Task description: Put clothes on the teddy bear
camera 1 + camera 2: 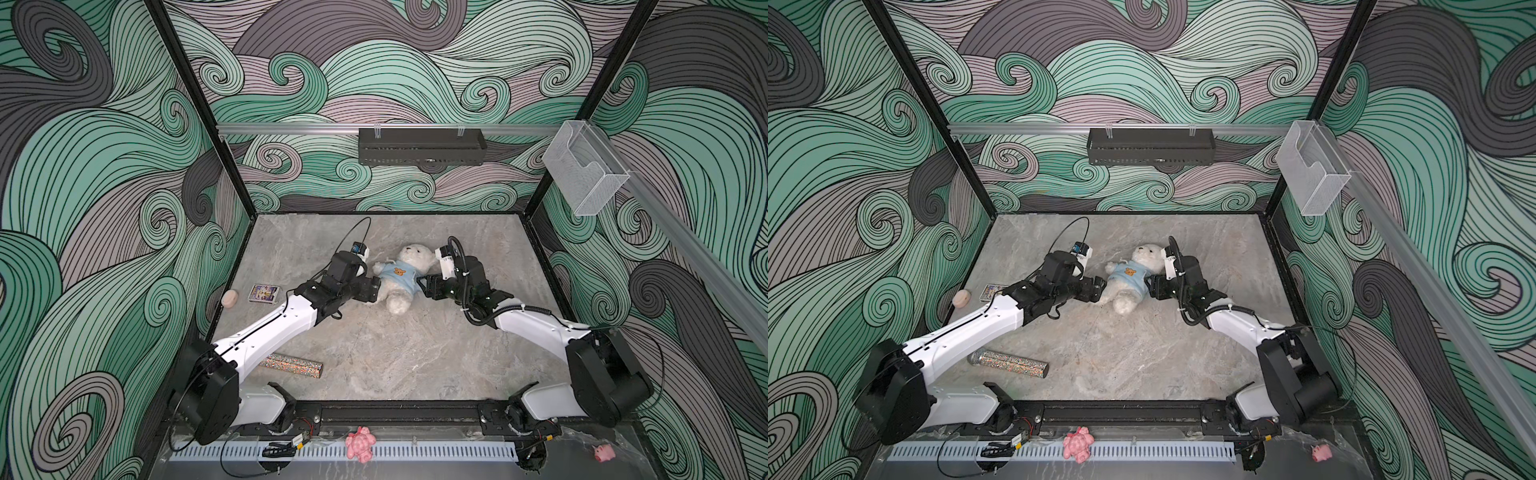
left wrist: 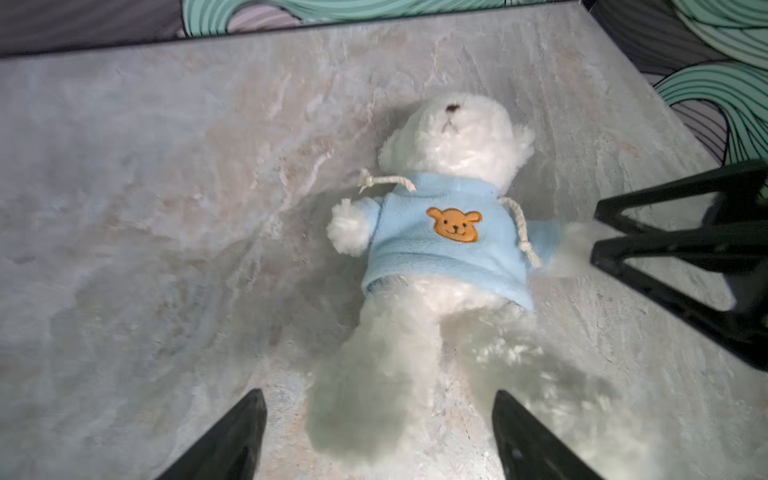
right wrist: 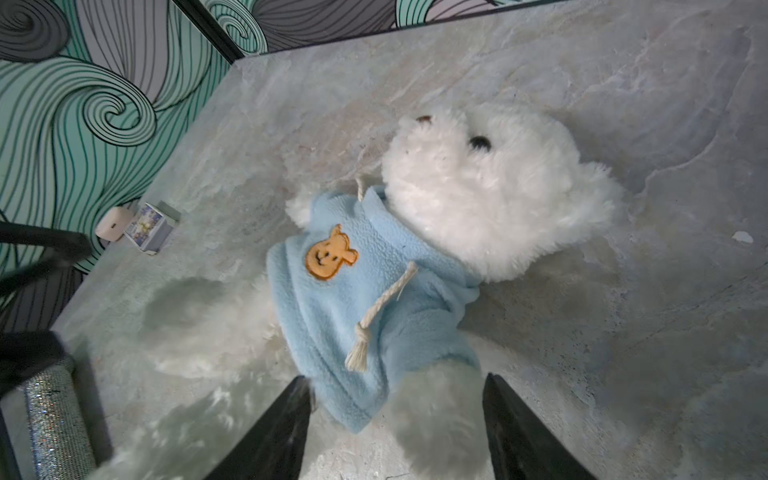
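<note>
Teddy bear point(image 1: 409, 257) on back mid-desk point(image 1: 374, 353), blue hoodie point(image 1: 398, 280) pulled on, arms through sleeves. Left hand point(image 2: 378, 395), right hand point(image 3: 397, 378) both spread open, gripping nothing, flanking bear. Dressing looks done.

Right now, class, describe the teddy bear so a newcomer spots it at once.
On the marble table, look between the left gripper and right gripper. The teddy bear lies there face up: the only white plush, in an orange-patched blue top.
</note>
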